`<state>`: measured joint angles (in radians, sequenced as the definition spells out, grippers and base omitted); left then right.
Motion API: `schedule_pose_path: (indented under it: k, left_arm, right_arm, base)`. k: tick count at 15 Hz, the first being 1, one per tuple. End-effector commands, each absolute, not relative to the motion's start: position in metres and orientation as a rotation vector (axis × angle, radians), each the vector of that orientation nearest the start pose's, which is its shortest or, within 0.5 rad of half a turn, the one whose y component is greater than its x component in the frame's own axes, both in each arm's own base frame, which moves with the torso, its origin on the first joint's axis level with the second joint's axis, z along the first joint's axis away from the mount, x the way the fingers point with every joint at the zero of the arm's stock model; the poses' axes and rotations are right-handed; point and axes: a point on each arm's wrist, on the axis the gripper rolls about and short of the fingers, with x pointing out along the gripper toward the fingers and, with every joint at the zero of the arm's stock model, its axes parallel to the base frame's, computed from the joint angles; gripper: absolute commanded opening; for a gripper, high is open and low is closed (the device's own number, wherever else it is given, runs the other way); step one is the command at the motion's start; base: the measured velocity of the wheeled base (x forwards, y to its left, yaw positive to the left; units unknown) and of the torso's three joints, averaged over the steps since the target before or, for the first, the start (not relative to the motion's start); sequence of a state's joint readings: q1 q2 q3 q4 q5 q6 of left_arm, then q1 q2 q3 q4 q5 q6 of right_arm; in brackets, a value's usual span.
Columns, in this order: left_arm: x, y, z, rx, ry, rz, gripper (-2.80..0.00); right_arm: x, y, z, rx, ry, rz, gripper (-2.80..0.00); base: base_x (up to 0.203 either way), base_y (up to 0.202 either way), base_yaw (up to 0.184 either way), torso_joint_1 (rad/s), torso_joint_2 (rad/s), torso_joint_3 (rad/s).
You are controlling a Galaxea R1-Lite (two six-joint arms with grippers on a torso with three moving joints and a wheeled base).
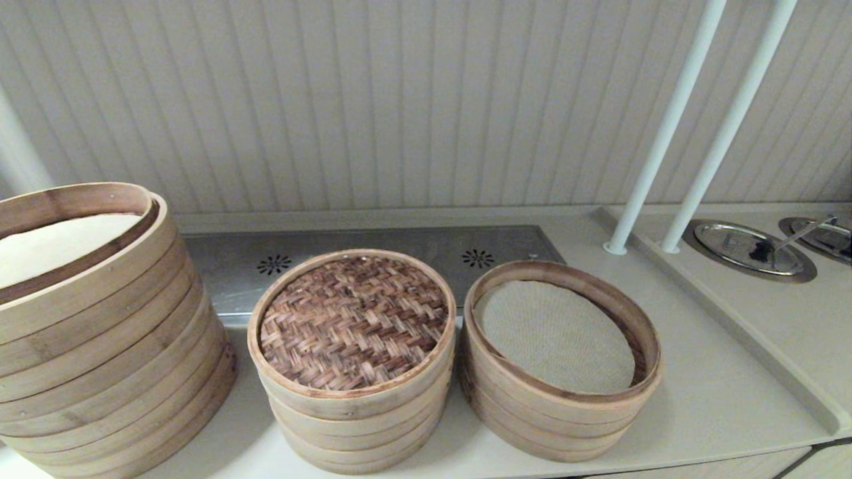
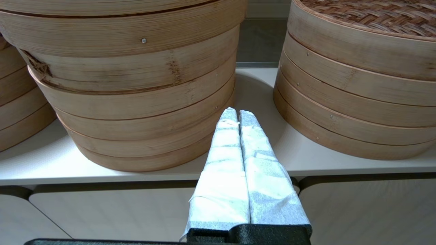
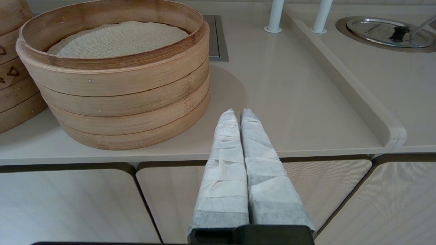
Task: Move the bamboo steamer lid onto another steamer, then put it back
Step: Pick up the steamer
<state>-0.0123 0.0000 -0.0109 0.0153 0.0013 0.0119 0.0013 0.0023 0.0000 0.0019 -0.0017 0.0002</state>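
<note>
The bamboo steamer lid point(image 1: 353, 319), dark herringbone weave in a pale hoop, sits on the middle stack of bamboo rings; its edge shows in the left wrist view point(image 2: 371, 17). To its right stands the other steamer point(image 1: 561, 362) with a grey-beige cloth liner, open on top, also in the right wrist view point(image 3: 115, 75). My left gripper point(image 2: 237, 111) is shut and empty, low in front of the counter edge between the large stack and the middle stack. My right gripper point(image 3: 237, 111) is shut and empty, in front of the counter to the right of the lined steamer. Neither arm shows in the head view.
A much larger tall steamer stack point(image 1: 100, 332) fills the left of the counter point(image 1: 719, 392). Two white poles point(image 1: 665, 126) rise at the back right, beside steel lids point(image 1: 749, 247) set in a raised ledge. A steel vent plate point(image 1: 373, 256) lies behind the steamers.
</note>
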Motion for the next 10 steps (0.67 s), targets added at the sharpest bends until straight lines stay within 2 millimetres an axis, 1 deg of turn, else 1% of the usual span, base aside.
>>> schedule_pose_path:
  k: [1,5,6,8,10]
  left_arm:
    - [-0.024,0.0,0.077,0.012,0.006,-0.011,-2.8]
    - [-0.024,0.0,0.077,0.012,0.006,-0.011,-2.8]
    - [-0.024,0.0,0.077,0.012,0.006,-0.011,-2.8]
    - [-0.024,0.0,0.077,0.012,0.006,-0.011,-2.8]
    - [-0.024,0.0,0.077,0.012,0.006,-0.011,-2.8]
  right_arm:
    - [-0.022,0.0,0.075,-0.002,0.008,0.0,-2.8]
    - [-0.024,0.0,0.077,-0.006,0.011,0.004,-2.8]
    - [-0.026,0.0,0.081,-0.006,0.029,0.008,-2.8]
    - [-0.037,0.001,0.095,-0.003,0.082,0.064,-2.8]
    - [-0.048,0.004,0.116,0.004,0.09,0.162,-2.8]
  base:
    - [0.0,0.0,0.0,0.0,0.0,0.0]
    - [0.0,0.0,0.0,0.0,0.0,0.0]
    - [0.0,0.0,0.0,0.0,0.0,0.0]
    - [0.0,0.0,0.0,0.0,0.0,0.0]
    - [0.0,0.0,0.0,0.0,0.0,0.0]
